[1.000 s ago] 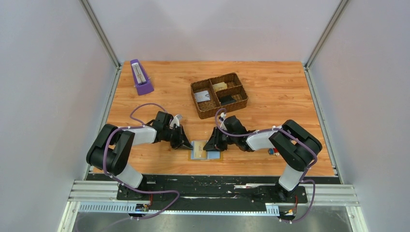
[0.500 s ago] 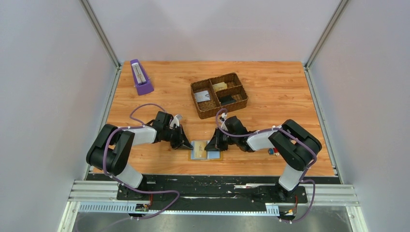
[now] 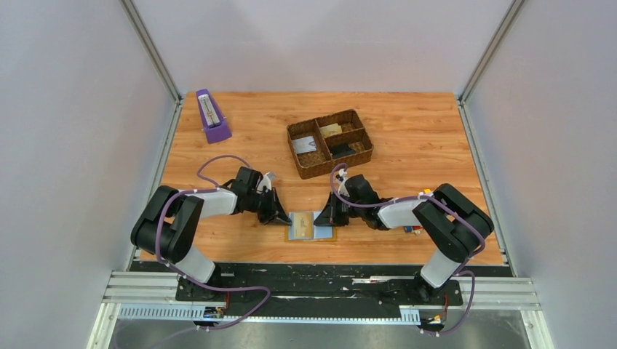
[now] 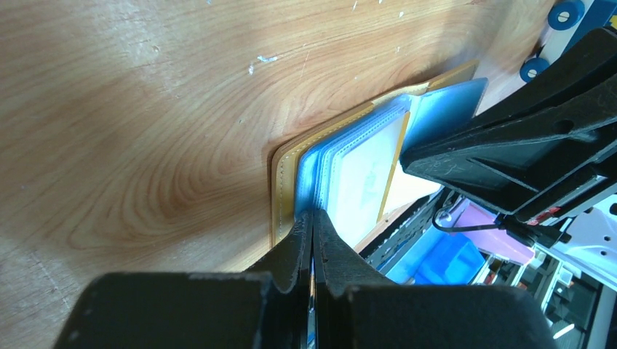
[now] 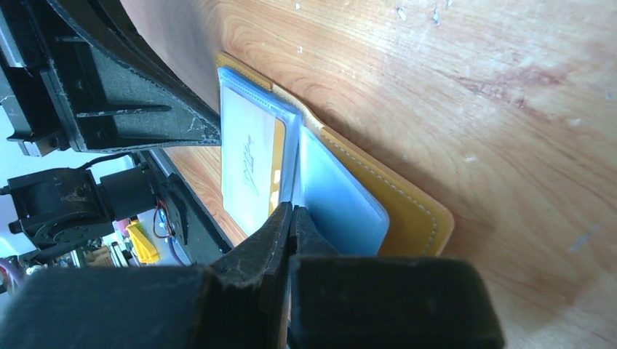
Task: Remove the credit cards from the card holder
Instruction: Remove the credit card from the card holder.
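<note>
Showing the card holder (image 3: 311, 227) spread open and flat on the wooden table (image 3: 407, 123), nearer the arm bases than the brown woven tray (image 3: 329, 143) and well apart from it. Lying mustard cover down, blue-grey pockets up, with a pale card (image 5: 251, 163) seen through a clear sleeve. Flanked by the left gripper (image 3: 282, 217) at the holder's left edge and the right gripper (image 3: 324, 218) over its right half, both on the near side of the tray. Pinched narrow on the left, fingers pressed together with tips at the edge of the pocket leaves; cannot tell whether a leaf sits between them. Closed almost as tight on the right, tips touching down between the sleeved card and the plain blue pocket beside it. Beyond, off to the tray's left, a purple metronome (image 3: 211, 116) standing upright.
</note>
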Tool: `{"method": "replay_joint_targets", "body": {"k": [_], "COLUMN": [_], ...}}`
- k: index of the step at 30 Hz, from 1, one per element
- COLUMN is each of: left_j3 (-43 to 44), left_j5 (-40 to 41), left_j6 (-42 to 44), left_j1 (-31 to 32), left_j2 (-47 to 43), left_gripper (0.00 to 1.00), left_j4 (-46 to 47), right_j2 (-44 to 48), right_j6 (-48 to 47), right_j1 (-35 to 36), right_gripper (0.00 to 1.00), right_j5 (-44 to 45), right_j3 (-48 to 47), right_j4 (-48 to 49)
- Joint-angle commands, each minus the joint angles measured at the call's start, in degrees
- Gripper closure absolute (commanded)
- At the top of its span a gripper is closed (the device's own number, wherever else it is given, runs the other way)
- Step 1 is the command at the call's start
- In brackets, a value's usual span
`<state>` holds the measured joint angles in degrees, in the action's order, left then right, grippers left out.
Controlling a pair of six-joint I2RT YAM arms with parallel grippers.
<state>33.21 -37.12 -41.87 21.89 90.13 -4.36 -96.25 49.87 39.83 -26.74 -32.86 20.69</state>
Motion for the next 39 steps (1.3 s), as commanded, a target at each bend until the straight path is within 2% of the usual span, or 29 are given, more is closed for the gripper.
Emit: {"method": "replay_joint_targets", "body": {"k": [1, 5, 12, 17, 20, 25, 32, 35, 39], "left_j3": [-2.53, -2.89, -1.96, -0.3, 0.2, 0.9, 2.27, 3.25, 4.0], "left_j5": [14.89, 12.88, 8.87, 8.01, 7.68, 8.26, 7.94, 9.58, 10.97], "left_j6": [4.35, 3.73, 1.43, 0.69, 0.55, 0.58, 0.43, 0.46, 0.15], "left_j1": [0.35, 0.35, 0.43, 0.96, 1.24, 2.16, 2.97, 3.15, 3.16], "left_j2": [3.34, 2.45, -6.29, -10.51, -11.51, -12.22, -13.51, -14.99, -17.84], "left_gripper": [0.97, 0.96, 0.79, 0.73, 0.72, 0.63, 0.62, 0.57, 0.57], "left_j4": [-7.19, -6.45, -7.14, -9.1, -9.37, -10.38, -11.02, -13.13, -14.23], "right_j2": [3.11, 2.64, 1.75, 0.76, 0.66, 0.62, -0.82, -1.76, -2.44], "right_j6": [-3.0, -1.43, 1.06, 1.76, 1.9, 1.93, 2.17, 2.08, 1.57], "right_j1": [-0.87, -0.81, 0.72, 1.34, 1.54, 2.48, 3.73, 4.1, 4.37], "right_gripper": [1.0, 1.0, 0.88, 0.82, 0.81, 0.82, 0.82, 0.81, 0.82], "right_j5": [-0.75, -3.65, -3.4, -2.62, -2.45, -1.9, -0.68, -0.56, 0.6], "right_j3": [0.35, -0.53, -2.12, -2.88, -3.29, -4.73, -6.43, -7.09, -7.68], "right_j4": [-0.89, 0.68, 1.02, 0.45, 0.28, -0.74, -2.01, -2.57, -4.07]}}
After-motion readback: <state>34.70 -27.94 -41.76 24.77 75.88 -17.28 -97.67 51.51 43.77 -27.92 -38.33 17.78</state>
